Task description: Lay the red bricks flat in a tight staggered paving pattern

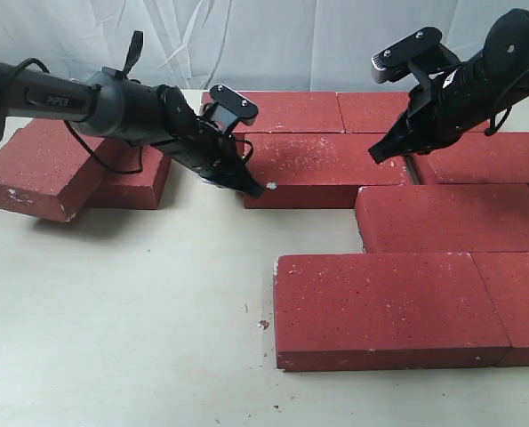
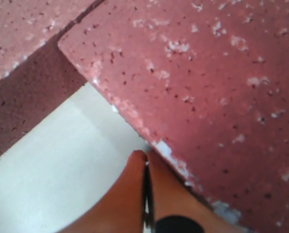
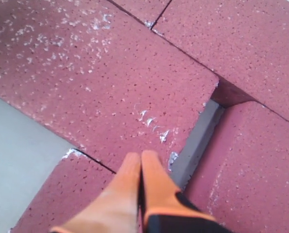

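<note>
Several red bricks lie flat in staggered rows on the right of the table. The second-row brick (image 1: 322,169) (image 2: 207,87) (image 3: 100,82) sits between both grippers. My left gripper (image 1: 251,185) (image 2: 145,155) is shut and empty, its tip against that brick's chipped left front corner. My right gripper (image 1: 377,153) (image 3: 141,156) is shut and empty, its tip over the same brick's right end. A narrow gap (image 1: 412,169) (image 3: 197,141) separates this brick from its right neighbour (image 1: 486,158) (image 3: 251,160). Two loose bricks (image 1: 42,169) rest overlapped at the far left.
Two back-row bricks (image 1: 282,111) lie behind the second row. A third-row brick (image 1: 451,218) and two front bricks (image 1: 388,307) lie nearer the camera. Bare beige tabletop (image 1: 122,311) spreads across the left and front. A white curtain hangs behind.
</note>
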